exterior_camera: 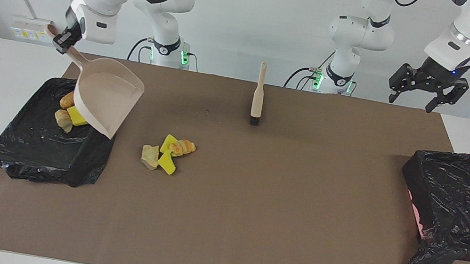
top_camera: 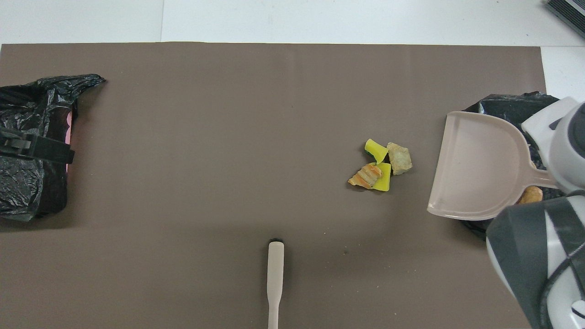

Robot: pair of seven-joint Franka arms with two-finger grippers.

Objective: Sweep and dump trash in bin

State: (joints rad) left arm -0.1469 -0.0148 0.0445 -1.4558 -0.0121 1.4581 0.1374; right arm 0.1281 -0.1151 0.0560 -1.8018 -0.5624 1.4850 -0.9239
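Note:
My right gripper (exterior_camera: 61,40) is shut on the handle of the beige dustpan (exterior_camera: 107,96). It holds the pan tilted, mouth down, over the black-lined bin (exterior_camera: 33,141) at the right arm's end of the table. The pan (top_camera: 480,169) looks empty from above. Three trash scraps (exterior_camera: 68,116) lie in that bin. Several more yellow sponge and orange-tan trash scraps (exterior_camera: 167,151) lie in a cluster on the brown mat beside the bin, and show in the overhead view too (top_camera: 381,164). My left gripper (exterior_camera: 411,103) is open and empty, raised and waiting at the left arm's end.
A beige brush (exterior_camera: 257,102) lies on the mat mid-table, near the robots, bristles pointing away from them; it also shows in the overhead view (top_camera: 275,278). A second black-lined bin (exterior_camera: 462,199) stands at the left arm's end. The brown mat (exterior_camera: 273,215) covers most of the table.

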